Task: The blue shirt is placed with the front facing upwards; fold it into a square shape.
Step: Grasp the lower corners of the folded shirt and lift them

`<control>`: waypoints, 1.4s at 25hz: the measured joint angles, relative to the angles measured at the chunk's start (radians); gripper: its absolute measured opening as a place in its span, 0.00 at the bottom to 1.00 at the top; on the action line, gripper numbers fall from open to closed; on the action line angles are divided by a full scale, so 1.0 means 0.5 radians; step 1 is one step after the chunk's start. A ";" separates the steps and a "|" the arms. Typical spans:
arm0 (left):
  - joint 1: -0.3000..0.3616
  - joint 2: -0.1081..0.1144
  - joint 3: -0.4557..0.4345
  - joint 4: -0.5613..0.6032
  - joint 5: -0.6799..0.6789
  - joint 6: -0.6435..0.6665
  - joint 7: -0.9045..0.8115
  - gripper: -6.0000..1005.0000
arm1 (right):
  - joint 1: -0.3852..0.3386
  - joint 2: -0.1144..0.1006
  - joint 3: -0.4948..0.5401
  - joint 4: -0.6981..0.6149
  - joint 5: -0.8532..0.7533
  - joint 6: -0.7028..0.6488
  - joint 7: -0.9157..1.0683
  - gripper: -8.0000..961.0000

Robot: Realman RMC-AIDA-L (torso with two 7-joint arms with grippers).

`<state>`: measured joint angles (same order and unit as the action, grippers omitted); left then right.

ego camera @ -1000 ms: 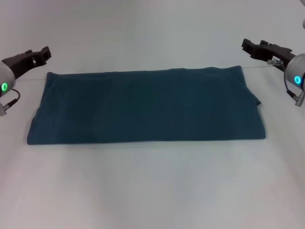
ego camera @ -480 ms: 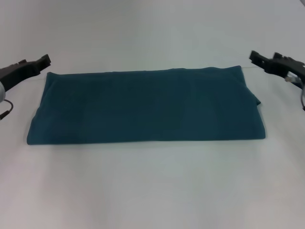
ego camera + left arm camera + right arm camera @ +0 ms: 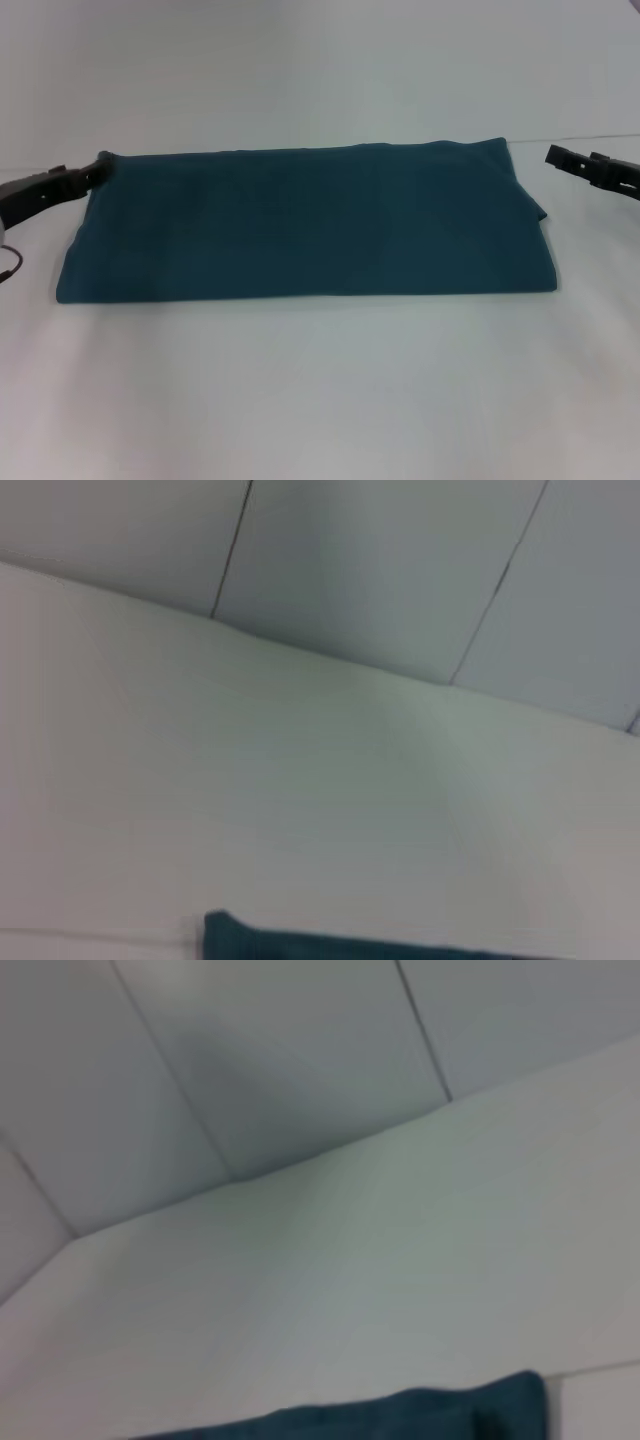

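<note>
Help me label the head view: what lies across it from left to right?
Left gripper → blue shirt → right gripper, all over the white table.

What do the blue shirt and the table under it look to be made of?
The blue shirt looks like soft matte knit, likely cotton: no sheen, rounded folded edges, faint creases. The table looks like a smooth, hard white surface with a dull finish; laminate or painted board, hard to tell which. Left gripper sits at the shirt's corner, right gripper just off it.
</note>
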<state>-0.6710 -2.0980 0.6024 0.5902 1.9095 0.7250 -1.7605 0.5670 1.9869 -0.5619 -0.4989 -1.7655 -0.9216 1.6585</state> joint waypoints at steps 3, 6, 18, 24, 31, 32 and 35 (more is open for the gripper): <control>0.091 0.000 0.092 0.114 0.069 0.078 -0.166 0.72 | -0.041 -0.031 -0.012 -0.114 -0.157 -0.175 0.257 0.87; 0.128 0.000 0.100 0.173 0.189 0.123 -0.279 0.72 | -0.060 -0.079 -0.013 -0.157 -0.272 -0.317 0.452 0.87; 0.211 -0.006 0.085 0.221 0.407 0.194 -0.395 0.72 | -0.081 -0.209 -0.011 -0.170 -0.541 -0.647 0.900 0.87; 0.230 -0.012 0.088 0.230 0.410 0.195 -0.385 0.72 | -0.047 -0.210 -0.016 -0.160 -0.779 -0.658 1.031 0.86; 0.237 -0.013 0.087 0.234 0.412 0.195 -0.380 0.72 | -0.026 -0.167 -0.022 -0.142 -0.841 -0.617 1.036 0.86; 0.238 -0.013 0.087 0.235 0.412 0.194 -0.380 0.72 | -0.027 -0.159 -0.022 -0.142 -0.844 -0.599 1.035 0.86; 0.238 -0.013 0.086 0.246 0.412 0.194 -0.380 0.72 | -0.029 -0.129 -0.024 -0.141 -0.849 -0.531 1.020 0.86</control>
<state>-0.5521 -2.1045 0.6456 0.7134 2.1154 0.8221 -1.9504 0.5527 1.9224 -0.5738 -0.5694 -2.1901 -1.1870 2.1685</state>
